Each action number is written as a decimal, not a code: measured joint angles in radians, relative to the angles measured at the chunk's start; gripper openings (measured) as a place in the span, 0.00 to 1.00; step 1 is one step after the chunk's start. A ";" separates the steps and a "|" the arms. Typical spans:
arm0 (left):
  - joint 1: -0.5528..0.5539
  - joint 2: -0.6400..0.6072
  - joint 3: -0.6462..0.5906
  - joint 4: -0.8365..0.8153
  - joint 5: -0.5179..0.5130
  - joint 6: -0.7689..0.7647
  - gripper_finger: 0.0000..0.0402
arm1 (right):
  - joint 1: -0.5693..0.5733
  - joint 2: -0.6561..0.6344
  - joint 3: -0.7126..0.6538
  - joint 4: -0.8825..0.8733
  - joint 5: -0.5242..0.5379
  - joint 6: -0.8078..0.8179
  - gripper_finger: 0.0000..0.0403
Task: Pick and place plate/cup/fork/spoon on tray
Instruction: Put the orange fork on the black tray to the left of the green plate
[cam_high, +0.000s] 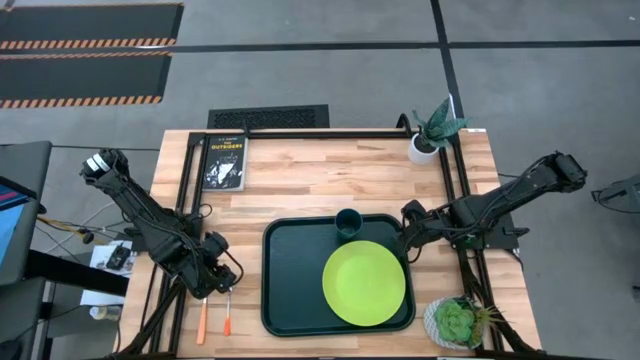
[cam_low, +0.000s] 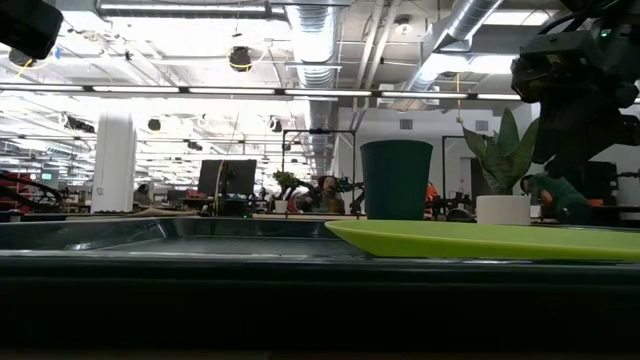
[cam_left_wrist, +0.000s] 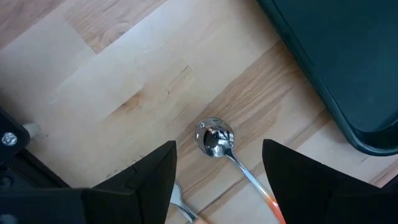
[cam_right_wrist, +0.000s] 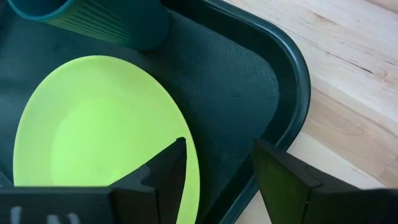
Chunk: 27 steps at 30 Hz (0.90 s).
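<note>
Plate (cam_high: 364, 283) and cup (cam_high: 349, 222) sit on tray (cam_high: 285, 300). Left gripper (cam_left_wrist: 217, 165) released, poised above spoon (cam_left_wrist: 214, 137); fork (cam_high: 201, 320) just beside it on bench (cam_high: 320, 170). Advise straddling the handle squarely, excluding fork. Right gripper (cam_right_wrist: 217, 165) released, empty, over the tray's edge.

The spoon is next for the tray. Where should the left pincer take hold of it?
Grip the spoon on its thin handle just behind the bowl, coming straight down. It lies flat on the table, and the open left pincer is poised above the spoon.
</note>
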 joint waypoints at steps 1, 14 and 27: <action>0.000 0.000 0.000 0.000 0.000 0.000 0.56 | 0.000 0.000 0.000 0.000 0.000 0.000 0.52; -0.056 0.080 0.000 0.035 0.107 -0.189 0.56 | 0.000 0.000 0.000 0.004 -0.007 0.000 0.51; -0.148 0.236 -0.001 0.215 0.240 -0.495 0.56 | 0.000 0.000 0.000 0.003 -0.008 -0.039 0.51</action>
